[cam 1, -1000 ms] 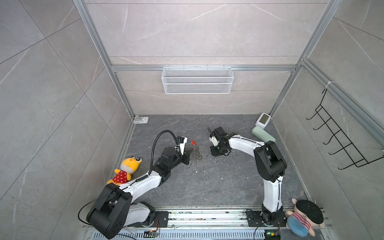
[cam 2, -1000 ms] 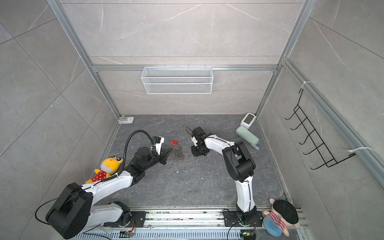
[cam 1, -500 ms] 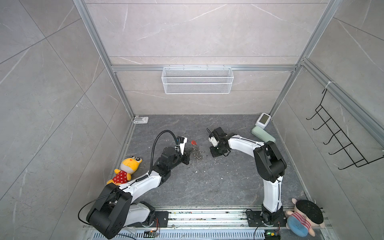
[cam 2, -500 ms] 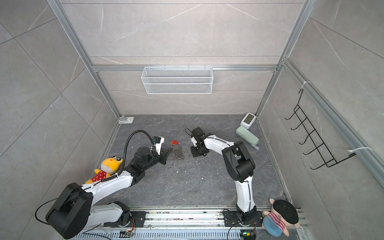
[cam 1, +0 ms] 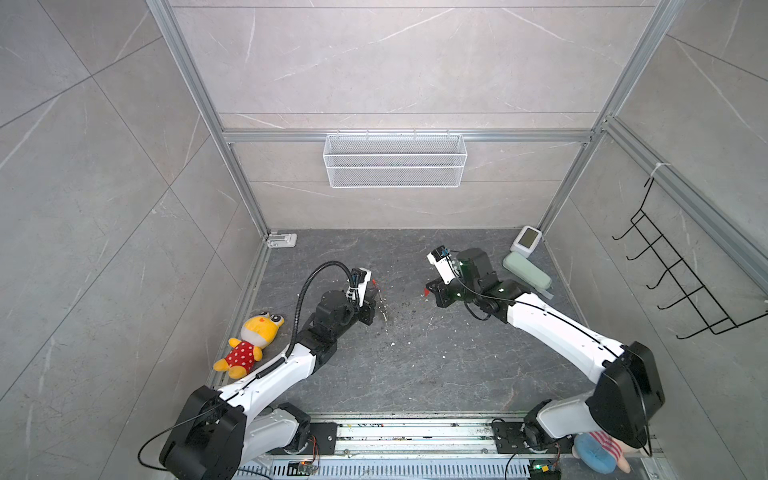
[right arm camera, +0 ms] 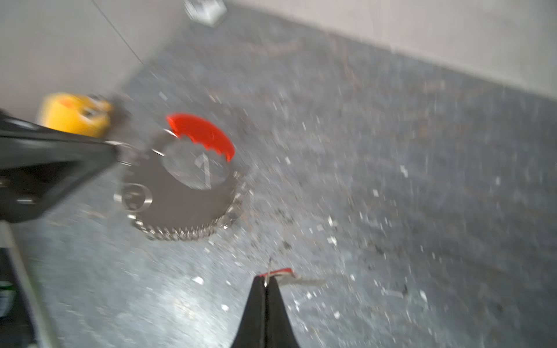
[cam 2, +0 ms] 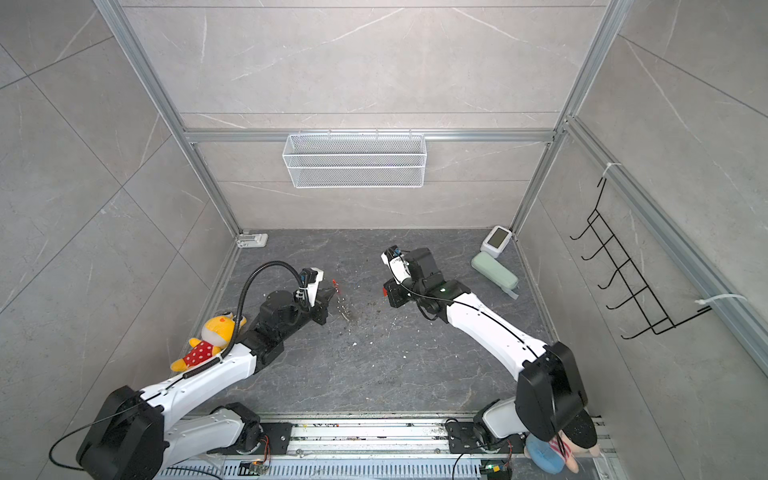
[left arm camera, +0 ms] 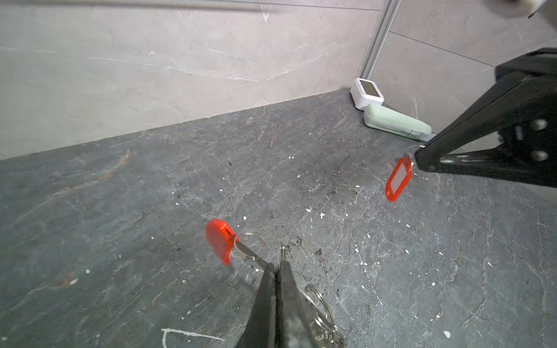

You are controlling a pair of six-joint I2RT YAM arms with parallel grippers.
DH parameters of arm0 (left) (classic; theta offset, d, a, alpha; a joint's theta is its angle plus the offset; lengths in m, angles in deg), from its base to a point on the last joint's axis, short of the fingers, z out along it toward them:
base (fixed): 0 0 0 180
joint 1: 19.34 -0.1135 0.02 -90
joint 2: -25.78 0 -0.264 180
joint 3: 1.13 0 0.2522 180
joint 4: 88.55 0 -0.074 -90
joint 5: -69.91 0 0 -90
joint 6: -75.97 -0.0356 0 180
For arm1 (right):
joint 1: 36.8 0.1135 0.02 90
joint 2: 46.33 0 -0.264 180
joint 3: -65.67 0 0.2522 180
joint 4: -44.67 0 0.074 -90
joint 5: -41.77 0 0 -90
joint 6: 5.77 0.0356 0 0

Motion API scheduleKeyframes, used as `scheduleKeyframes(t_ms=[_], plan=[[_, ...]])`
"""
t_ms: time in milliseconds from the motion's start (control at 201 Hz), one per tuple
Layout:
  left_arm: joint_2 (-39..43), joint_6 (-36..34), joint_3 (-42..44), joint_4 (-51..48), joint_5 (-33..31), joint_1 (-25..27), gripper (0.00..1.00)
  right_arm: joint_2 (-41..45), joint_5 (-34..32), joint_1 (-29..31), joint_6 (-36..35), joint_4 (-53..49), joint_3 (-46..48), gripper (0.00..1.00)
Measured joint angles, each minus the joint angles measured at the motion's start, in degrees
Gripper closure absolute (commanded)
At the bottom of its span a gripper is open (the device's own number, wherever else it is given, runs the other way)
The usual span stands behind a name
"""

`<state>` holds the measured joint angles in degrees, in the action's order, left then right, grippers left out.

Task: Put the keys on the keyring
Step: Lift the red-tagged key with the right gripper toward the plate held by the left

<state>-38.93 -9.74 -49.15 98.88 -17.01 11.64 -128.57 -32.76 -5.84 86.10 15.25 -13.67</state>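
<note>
The keys, a red tag whose white window only the left wrist view shows, hang from the clamped right pincer, while the left pincer grips the grey, loop-fringed keyring, face-on from the right wrist.

The keys are marked by a red tag with a white label window. The keyring is seen as a grey band fringed with silver loops and edged by a red strip. The tabletop is veined dark grey, flecked with white. A plush toy is coloured yellow, its dress red with white dots.
</note>
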Motion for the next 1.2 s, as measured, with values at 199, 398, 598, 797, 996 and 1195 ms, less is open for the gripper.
scheduleKeyframes(t_ms=[199, 398, 598, 797, 996, 1195], plan=[[1.2, -2.4, -11.4, -9.1, -0.3, -0.1, 1.00, -0.2, 20.8, -6.2, 2.0, 2.2, -1.0, 1.00], [-6.5, -6.0, -22.3, -16.1, 5.3, -1.3, 1.00, -2.4, 30.7, -6.5, 3.1, 1.3, -5.2, 1.00], [-14.5, -5.2, -28.0, -20.2, 15.7, -4.4, 1.00, -6.8, 31.8, -7.3, 4.7, -2.4, -13.6, 1.00], [-20.0, 1.4, -36.7, -24.7, 21.6, -5.1, 1.00, -3.8, 26.7, -7.4, 6.1, -4.3, -10.7, 1.00], [-19.1, 2.2, -30.0, -18.2, 25.9, -5.2, 1.00, 1.1, 24.3, -7.4, 4.8, -7.9, -6.1, 1.00], [-21.5, 4.3, -27.7, -14.5, 32.2, -5.1, 1.00, 1.2, 25.9, -7.5, 3.2, -9.4, -6.2, 1.00]])
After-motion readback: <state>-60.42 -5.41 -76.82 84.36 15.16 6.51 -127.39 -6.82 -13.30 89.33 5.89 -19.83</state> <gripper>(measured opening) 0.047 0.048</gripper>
